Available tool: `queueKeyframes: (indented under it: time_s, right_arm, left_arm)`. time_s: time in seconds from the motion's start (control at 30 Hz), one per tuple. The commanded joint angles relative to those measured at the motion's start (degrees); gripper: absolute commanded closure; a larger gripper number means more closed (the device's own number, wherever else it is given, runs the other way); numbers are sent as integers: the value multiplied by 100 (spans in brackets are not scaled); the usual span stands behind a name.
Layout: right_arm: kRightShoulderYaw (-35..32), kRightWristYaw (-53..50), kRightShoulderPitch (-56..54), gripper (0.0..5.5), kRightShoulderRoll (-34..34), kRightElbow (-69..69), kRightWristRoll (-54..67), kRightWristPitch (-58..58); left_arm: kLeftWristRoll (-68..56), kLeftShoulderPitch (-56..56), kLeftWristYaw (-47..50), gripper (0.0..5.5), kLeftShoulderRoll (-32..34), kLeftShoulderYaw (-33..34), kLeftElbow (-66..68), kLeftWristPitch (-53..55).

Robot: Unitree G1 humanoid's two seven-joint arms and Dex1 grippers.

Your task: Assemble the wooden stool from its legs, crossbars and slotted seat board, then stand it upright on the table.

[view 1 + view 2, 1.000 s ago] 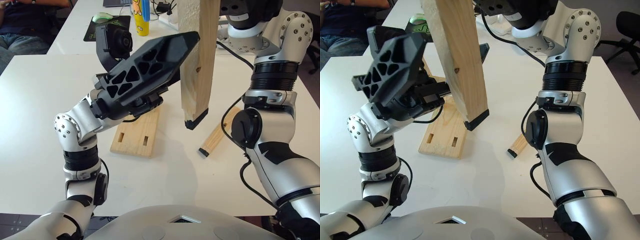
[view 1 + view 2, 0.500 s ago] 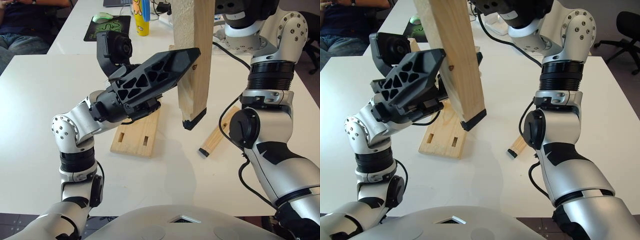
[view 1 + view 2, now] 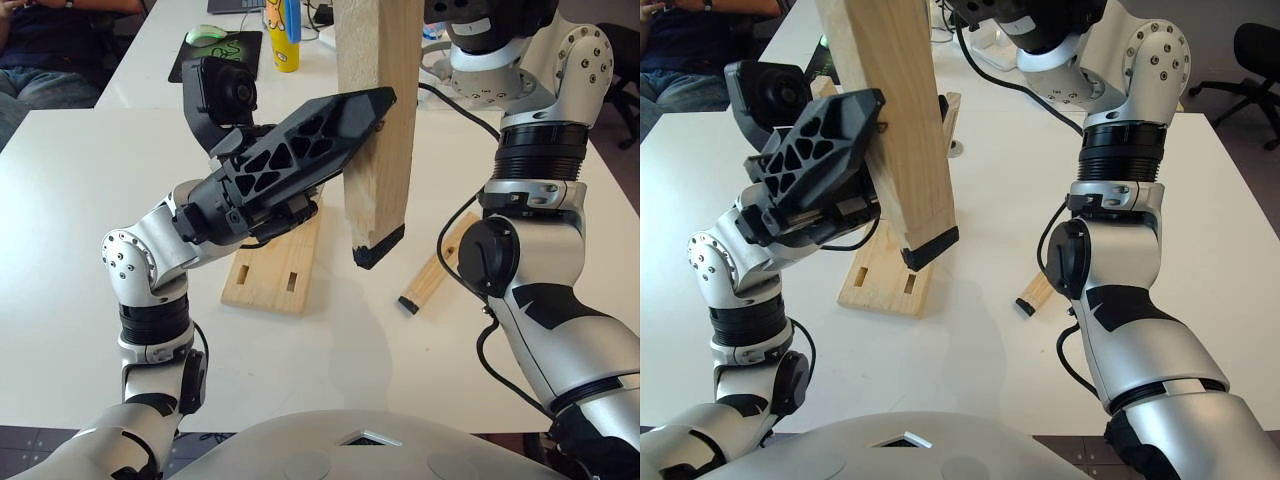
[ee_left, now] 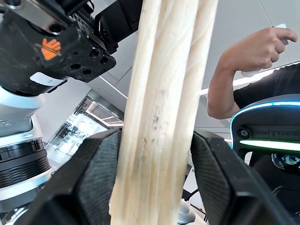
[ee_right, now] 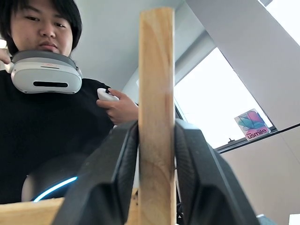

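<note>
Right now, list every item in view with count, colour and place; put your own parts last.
table: one, white.
stool leg: one, pale wood, black cap, upright above the table.
slotted seat board: one, pale wood, flat on the table under the left arm.
loose stick: one, pale wood, on the table by the right arm.
bottle: one, yellow, on the desk behind.
mouse pad: one, black, same desk.
left end effector: one, black, shut on the stool leg.
right end effector: one, black, shut on the stool leg, higher up.
</note>
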Motion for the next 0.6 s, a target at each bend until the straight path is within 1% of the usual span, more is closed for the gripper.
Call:
queueKeyframes:
  time_s: [0.03, 0.07, 0.1, 0.4, 0.53, 0.6]
  right_arm:
    - [43, -78, 34, 379, -10, -158, -46, 4]
    - [49, -89, 36, 364, -15, -150, -33, 15]
    - [43, -102, 33, 361, -26, -136, -9, 20]
    - [-220, -244, 9, 361, -224, 11, -350, -415]
    - [-358, -182, -51, 361, -401, 59, -528, -526]
    - [-409, -82, -122, 361, -540, 148, -751, -640]
  left_arm:
    - [49, -7, 142, 328, 94, -34, 25, 19]
    - [49, -15, 171, 334, 90, -26, 27, 5]
    - [49, -34, 206, 336, 82, -11, 41, -8]
    - [49, -152, 429, 337, 107, 188, 39, -126]
    - [49, -297, 478, 338, 258, 298, 53, -156]
    - [49, -363, 484, 338, 475, 337, 76, -136]
